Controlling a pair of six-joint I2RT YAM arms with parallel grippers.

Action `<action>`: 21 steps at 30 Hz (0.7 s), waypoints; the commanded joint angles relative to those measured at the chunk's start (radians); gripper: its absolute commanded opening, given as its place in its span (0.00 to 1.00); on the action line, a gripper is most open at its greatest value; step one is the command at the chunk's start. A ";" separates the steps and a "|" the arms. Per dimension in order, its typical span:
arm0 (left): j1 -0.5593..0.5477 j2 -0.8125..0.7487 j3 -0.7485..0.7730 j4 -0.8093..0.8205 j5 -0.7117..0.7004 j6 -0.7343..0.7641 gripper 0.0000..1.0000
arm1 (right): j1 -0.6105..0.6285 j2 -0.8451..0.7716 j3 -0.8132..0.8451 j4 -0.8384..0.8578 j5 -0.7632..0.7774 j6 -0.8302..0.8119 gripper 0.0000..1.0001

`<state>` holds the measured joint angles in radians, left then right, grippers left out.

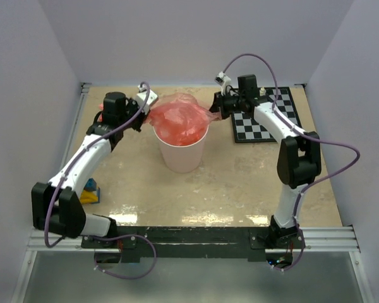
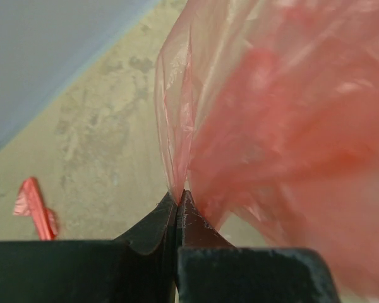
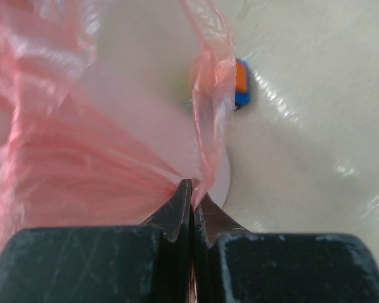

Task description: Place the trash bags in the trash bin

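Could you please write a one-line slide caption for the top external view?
Left gripper and right gripper hold the trash bag stretched over the trash bin.

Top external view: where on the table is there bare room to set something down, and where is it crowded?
Bare: the table between the trash bin and the arm bases. Crowded: the bin's mouth, where the left gripper and right gripper pinch the trash bag; checkerboard fills the far right.
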<state>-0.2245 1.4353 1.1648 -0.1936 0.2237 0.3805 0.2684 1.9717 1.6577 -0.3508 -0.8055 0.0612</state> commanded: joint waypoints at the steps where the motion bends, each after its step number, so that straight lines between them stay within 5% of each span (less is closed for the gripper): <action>1: 0.002 -0.211 -0.108 -0.139 0.209 0.027 0.00 | 0.002 -0.178 -0.107 0.007 -0.038 -0.001 0.00; 9: 0.008 -0.357 -0.186 -0.335 0.272 0.121 0.04 | 0.000 -0.296 -0.225 -0.057 0.020 -0.017 0.09; 12: 0.013 -0.375 -0.163 -0.386 0.249 0.159 0.40 | -0.021 -0.326 -0.201 -0.085 0.046 -0.044 0.28; 14: 0.014 -0.400 -0.154 -0.385 0.220 0.182 0.55 | -0.064 -0.338 -0.165 -0.105 0.061 -0.054 0.37; 21: 0.019 -0.524 -0.119 -0.455 0.177 0.467 0.79 | -0.247 -0.280 0.100 -0.315 -0.012 -0.370 0.51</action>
<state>-0.2142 0.9878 0.9966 -0.5888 0.4103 0.6537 0.0986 1.6901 1.5642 -0.5365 -0.7666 -0.0734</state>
